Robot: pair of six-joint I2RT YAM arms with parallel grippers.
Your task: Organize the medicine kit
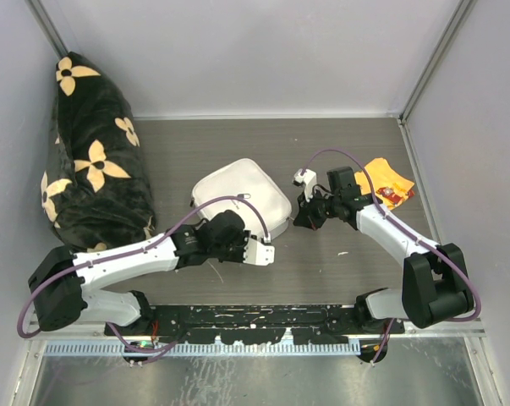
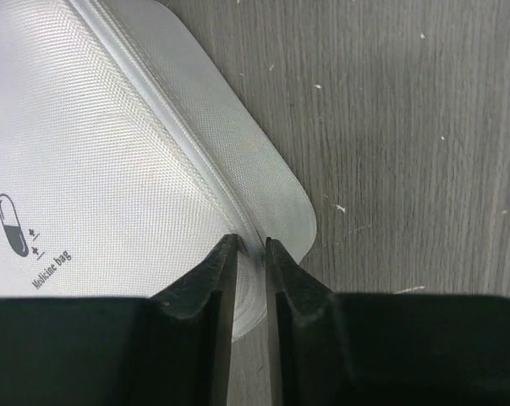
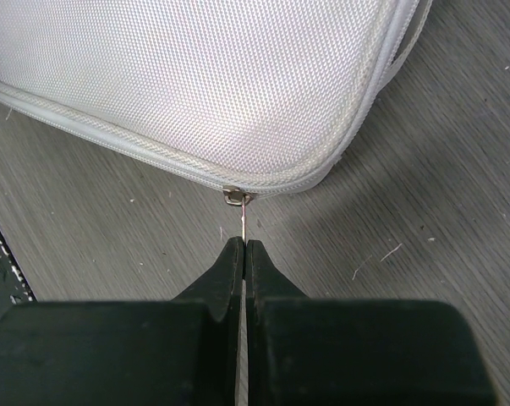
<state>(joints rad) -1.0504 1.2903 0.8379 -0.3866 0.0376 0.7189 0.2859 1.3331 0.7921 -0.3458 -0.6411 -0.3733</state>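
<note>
Right wrist view: my right gripper (image 3: 244, 245) pinched shut on thin metal zipper pull (image 3: 237, 197) of pale grey-white woven medicine kit (image 3: 195, 76), lying mid grey wood-grain table (image 1: 339, 279). My left gripper (image 2: 250, 245) is slightly open around kit's corner rim. My worry: pull slips out under tug; kit drags if corner grip fails.

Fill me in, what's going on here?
Both arms are on the kit, which lies on the table with its printed side up. The left gripper is slightly open around the kit's corner rim. The right gripper is shut on the zip pull. An orange packet lies beyond the right arm.
</note>
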